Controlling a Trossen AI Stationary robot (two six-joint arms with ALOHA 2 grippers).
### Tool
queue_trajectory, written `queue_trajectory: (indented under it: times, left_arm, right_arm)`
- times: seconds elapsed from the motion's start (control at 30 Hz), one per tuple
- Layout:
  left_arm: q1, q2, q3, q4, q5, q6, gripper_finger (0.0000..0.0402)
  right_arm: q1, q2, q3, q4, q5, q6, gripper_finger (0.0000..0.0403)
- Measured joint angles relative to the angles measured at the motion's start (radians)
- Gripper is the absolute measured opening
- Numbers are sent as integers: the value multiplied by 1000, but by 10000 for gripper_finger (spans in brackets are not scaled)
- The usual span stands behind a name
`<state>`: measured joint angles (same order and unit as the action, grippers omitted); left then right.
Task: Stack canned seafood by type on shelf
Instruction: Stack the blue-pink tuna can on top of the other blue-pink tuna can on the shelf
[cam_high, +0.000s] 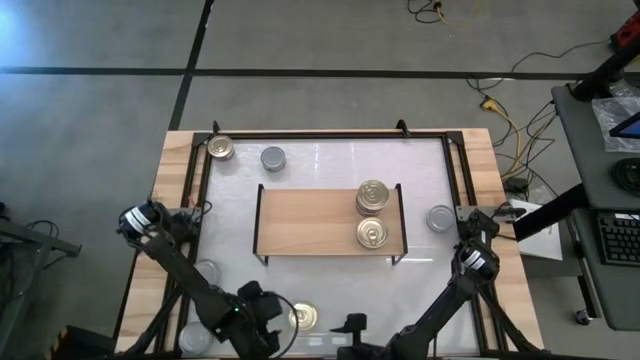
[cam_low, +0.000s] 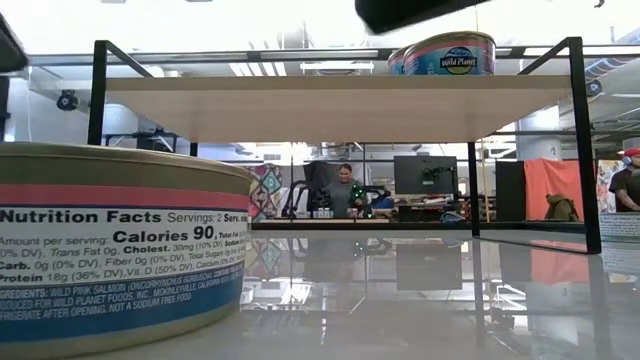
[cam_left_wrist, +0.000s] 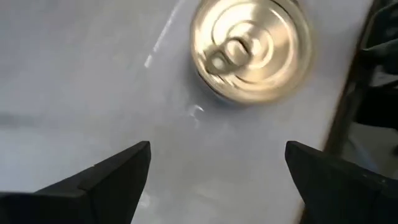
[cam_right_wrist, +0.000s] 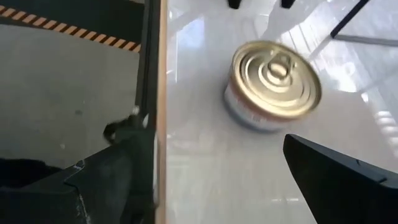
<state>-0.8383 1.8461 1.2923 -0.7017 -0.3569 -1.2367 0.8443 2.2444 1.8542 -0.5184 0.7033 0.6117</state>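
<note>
While both dark arms reach in from the near edge of the white worktop (cam_high: 330, 170), the left end effector (cam_left_wrist: 217, 168) hangs low with its fingers spread wide, empty, just short of a gold-topped can (cam_left_wrist: 250, 48) with a ribbed lid and pull tab. The right end effector (cam_right_wrist: 217, 180) is likewise spread and empty, near the same can, close to the worktop's wooden border. On the light-wood shelf (cam_high: 305, 222) with thin black metal legs, three gold-topped cans (cam_high: 373, 197) stand at its right end, two of them stacked behind the other. Another gold can (cam_high: 220, 149) and a plain silver-grey can (cam_high: 273, 158) sit at the far left corner of the worktop; a further grey can (cam_high: 440, 217) rests right of the shelf.
</note>
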Motion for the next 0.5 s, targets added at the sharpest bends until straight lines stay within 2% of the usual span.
queue_trajectory:
  times: [0.2, 0.33, 0.5]
  left_arm:
    - [-5, 76, 16, -6, -92, 82, 347]
    - [-7, 137, 48, -2, -114, 126, 342]
    - [5, 226, 159, 27, -215, 193, 337]
  right_arm:
    - [45, 0, 9, -87, 6, 105, 386]
    - [78, 0, 43, -206, 28, 184, 386]
    - [106, -1, 84, -349, 58, 246, 386]
